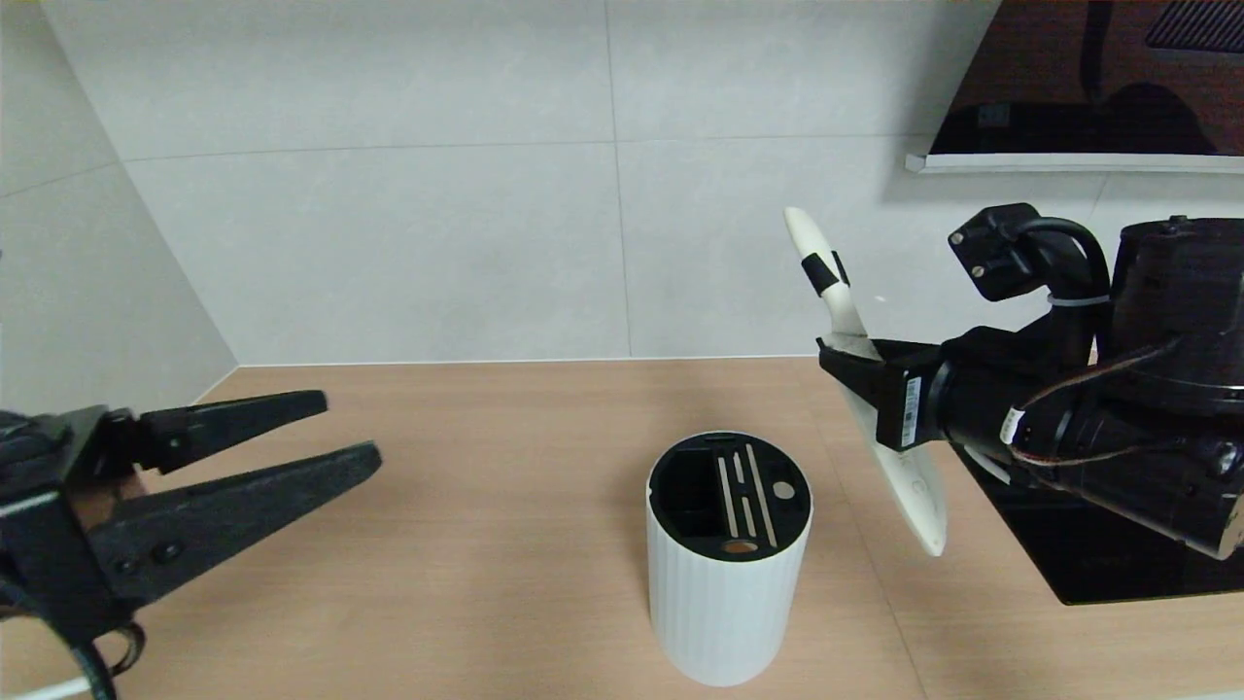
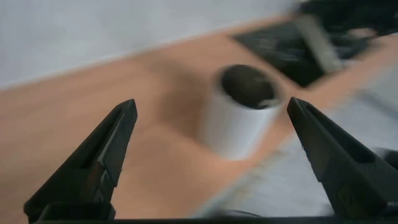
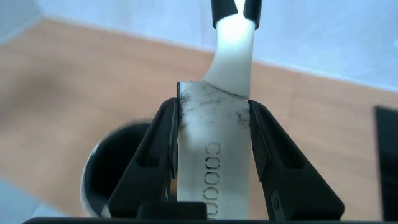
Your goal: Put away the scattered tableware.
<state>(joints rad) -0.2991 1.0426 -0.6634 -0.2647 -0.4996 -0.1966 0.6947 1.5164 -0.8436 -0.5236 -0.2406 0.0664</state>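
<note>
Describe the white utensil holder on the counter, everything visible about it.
The utensil holder is an upright white cylinder with fine vertical ribs, plastic by its look. Its black top insert has one large squarish opening, several narrow slots and one small round hole. Nothing sticks out of it. It stands on the wooden counter, between the open left gripper and the right gripper, which holds a white knife beside it. Only the counter touches it.

Holder white, vertical ribbing, black top insert; utensil cream-white, black band; counter light wood grain.
</note>
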